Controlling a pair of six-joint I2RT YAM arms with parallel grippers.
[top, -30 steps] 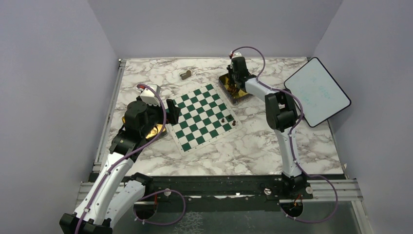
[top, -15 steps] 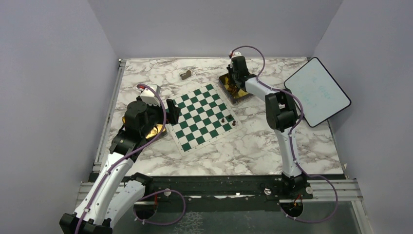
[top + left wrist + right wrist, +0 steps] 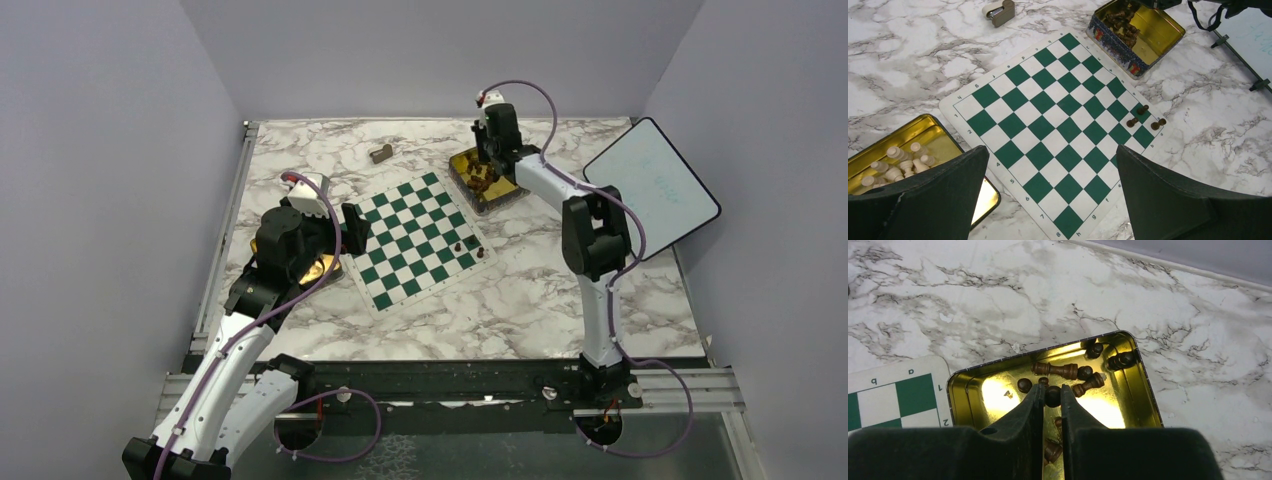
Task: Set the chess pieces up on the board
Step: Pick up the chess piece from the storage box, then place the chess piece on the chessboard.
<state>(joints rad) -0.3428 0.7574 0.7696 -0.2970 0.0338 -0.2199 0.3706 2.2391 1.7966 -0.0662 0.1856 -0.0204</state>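
The green and white board lies mid-table, also in the left wrist view. Three dark brown chess pieces stand near its right corner. My right gripper is shut on a dark brown chess piece, held above the gold tin that holds several more dark pieces; the tin also shows in the top view. My left gripper is open and empty, hovering over the board's left edge.
A gold tin with pale chess pieces sits left of the board. A grey-tan block lies at the back. A white tablet-like panel leans at the right.
My right gripper has risen and shifted slightly back and right above the dark pieces' tin, with a piece between its fingers. The left arm has not moved.
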